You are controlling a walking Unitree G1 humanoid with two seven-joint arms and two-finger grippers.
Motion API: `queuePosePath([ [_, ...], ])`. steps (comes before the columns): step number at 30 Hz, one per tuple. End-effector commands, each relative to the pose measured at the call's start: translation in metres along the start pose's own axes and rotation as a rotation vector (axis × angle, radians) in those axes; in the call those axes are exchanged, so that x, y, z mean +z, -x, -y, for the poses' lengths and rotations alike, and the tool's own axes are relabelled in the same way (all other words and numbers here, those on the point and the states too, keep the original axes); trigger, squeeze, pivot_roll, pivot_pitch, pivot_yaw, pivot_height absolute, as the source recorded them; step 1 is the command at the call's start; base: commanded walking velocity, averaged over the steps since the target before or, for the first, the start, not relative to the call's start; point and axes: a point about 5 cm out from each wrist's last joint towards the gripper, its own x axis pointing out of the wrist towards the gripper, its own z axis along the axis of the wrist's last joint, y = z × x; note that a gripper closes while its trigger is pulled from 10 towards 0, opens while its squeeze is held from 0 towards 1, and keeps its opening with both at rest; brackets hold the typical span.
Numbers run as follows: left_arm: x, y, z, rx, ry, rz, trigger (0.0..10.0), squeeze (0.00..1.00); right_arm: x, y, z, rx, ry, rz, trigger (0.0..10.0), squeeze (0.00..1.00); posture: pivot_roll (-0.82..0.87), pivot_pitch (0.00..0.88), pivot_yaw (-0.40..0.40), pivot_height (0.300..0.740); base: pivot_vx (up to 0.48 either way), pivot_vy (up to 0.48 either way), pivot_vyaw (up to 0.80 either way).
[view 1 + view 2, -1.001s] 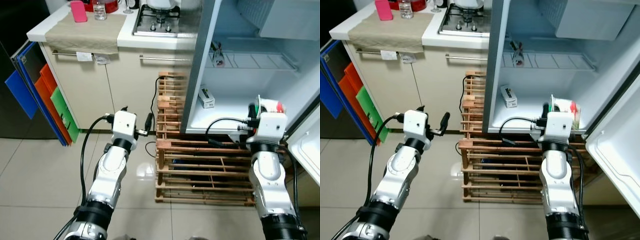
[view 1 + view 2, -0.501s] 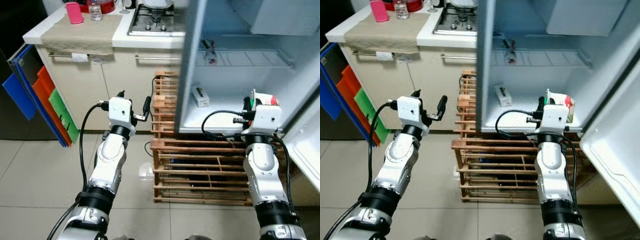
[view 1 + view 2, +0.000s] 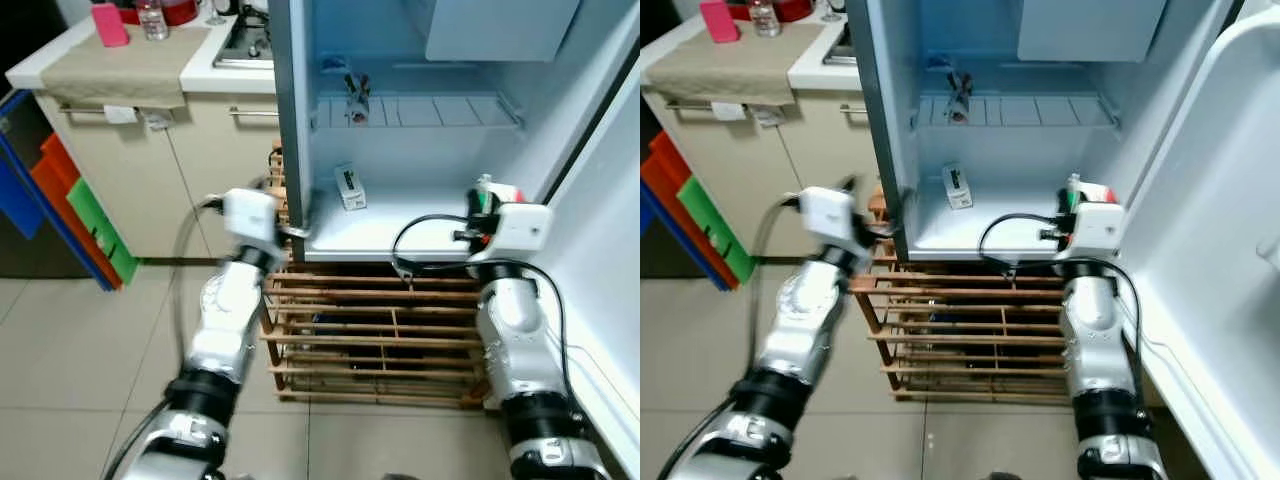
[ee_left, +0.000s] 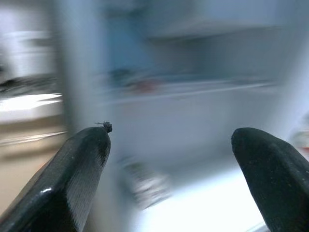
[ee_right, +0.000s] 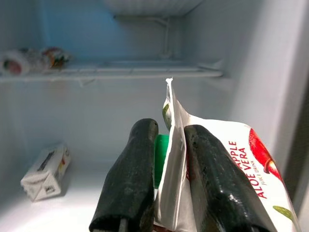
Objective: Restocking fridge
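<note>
The fridge stands open in front of me. My right gripper is shut on the folded top seam of a white apple aloe vera juice carton. It holds the carton upright at the front right of the fridge's bottom floor. A small white box lies at the back of that floor. A wrapped item rests on the wire shelf above. My left gripper is open with nothing between its fingers, and its blurred arm is beside the fridge's left wall.
The fridge rests on a wooden slat rack. Its open door stands close on my right. To the left is a counter with a beige cloth, a pink object and a bottle. Coloured folders lean beside the cabinet.
The view has swung so the fridge now lies straight ahead. My left arm has moved right, up to the fridge's left wall. My right gripper stays shut on the carton.
</note>
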Motion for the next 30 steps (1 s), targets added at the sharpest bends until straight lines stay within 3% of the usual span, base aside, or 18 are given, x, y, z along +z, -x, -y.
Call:
queuePosePath([
  [1, 0.002, 0.003, 0.001, -0.062, 0.013, -0.005, 10.0, 0.00, 0.000, -0.003, -0.005, 0.014, -0.023, -0.008, 10.0, 0.00, -0.11, 0.000, 0.016, 0.740, 0.000, 0.000, 0.00],
  [2, 0.004, 0.001, 0.015, -0.151, 0.045, -0.013, 10.0, 0.00, -0.001, -0.006, -0.005, 0.016, -0.020, -0.016, 10.0, 0.00, -0.10, 0.000, 0.013, 0.740, 0.000, 0.000, 0.00],
  [3, 0.003, 0.001, 0.018, -0.170, 0.055, -0.019, 10.0, 0.00, -0.001, -0.007, -0.006, 0.019, -0.019, -0.018, 10.0, 0.00, -0.10, 0.000, 0.013, 0.740, 0.000, 0.000, 0.00],
  [8, 0.003, 0.000, 0.025, -0.211, 0.055, -0.027, 10.0, 0.00, 0.000, -0.015, -0.013, 0.039, -0.027, -0.019, 10.0, 0.00, -0.09, 0.000, 0.013, 0.740, 0.000, 0.000, 0.00],
  [12, 0.016, 0.005, 0.026, -0.243, 0.089, -0.012, 10.0, 0.00, 0.006, -0.021, -0.027, 0.066, -0.008, 0.011, 10.0, 0.00, -0.07, 0.000, 0.016, 0.740, 0.000, 0.000, 0.00],
  [16, 0.018, 0.016, 0.028, -0.271, 0.099, -0.023, 10.0, 0.00, 0.009, -0.025, -0.035, 0.079, 0.018, 0.024, 10.0, 0.00, -0.05, 0.000, 0.015, 0.740, 0.000, 0.000, 0.00],
  [18, 0.008, 0.038, 0.031, -0.301, 0.104, -0.092, 10.0, 0.00, 0.011, -0.036, -0.045, 0.089, 0.039, 0.024, 10.0, 0.00, -0.03, 0.000, 0.004, 0.740, 0.000, 0.000, 0.00],
  [19, 0.008, 0.038, 0.031, -0.301, 0.104, -0.092, 10.0, 0.00, 0.011, -0.036, -0.045, 0.089, 0.039, 0.024, 10.0, 0.00, -0.03, 0.000, 0.004, 0.740, 0.000, 0.000, 0.00],
  [25, 0.009, 0.056, 0.025, -0.220, 0.108, -0.130, 10.0, 0.00, 0.011, -0.041, -0.044, 0.086, 0.048, 0.018, 10.0, 0.00, 0.01, 0.026, -0.018, 0.740, 0.000, 0.000, 0.00],
  [30, 0.014, 0.077, 0.029, -0.179, 0.128, -0.167, 10.0, 0.00, 0.011, -0.049, -0.054, 0.077, 0.065, 0.018, 10.0, 0.00, 0.06, 0.088, -0.011, 0.740, 0.000, 0.000, 0.00],
])
